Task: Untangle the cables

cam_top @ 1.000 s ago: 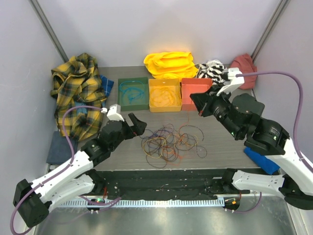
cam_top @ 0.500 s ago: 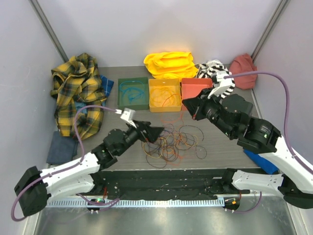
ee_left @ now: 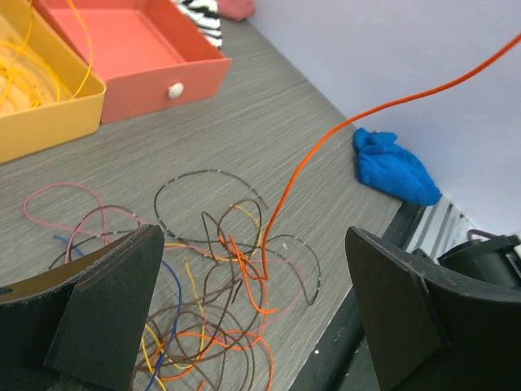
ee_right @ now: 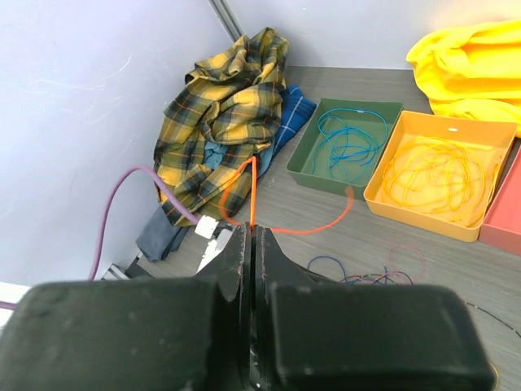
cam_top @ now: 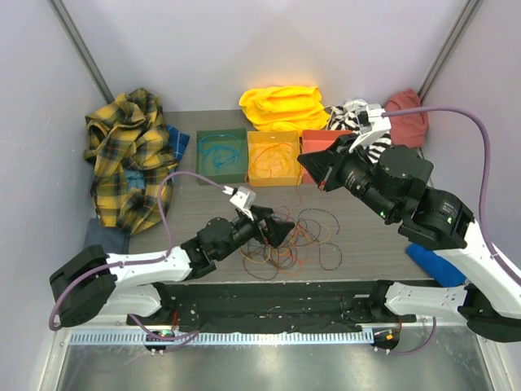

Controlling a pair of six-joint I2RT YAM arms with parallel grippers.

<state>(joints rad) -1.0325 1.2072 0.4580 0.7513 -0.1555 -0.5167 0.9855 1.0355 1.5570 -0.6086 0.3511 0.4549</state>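
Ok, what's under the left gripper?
The tangled cables: orange, brown, blue and yellow loops below the left gripper's open fingers. From above, it hides part of the pile.

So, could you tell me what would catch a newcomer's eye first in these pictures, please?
First, the cables, a many-coloured tangle of thin loops at the near middle of the table, with the left end effector open wide just above them. Next, one orange cable rising out of the tangle to the right end effector, which is shut on it. A yellow plaid cloth lies heaped at the far left.
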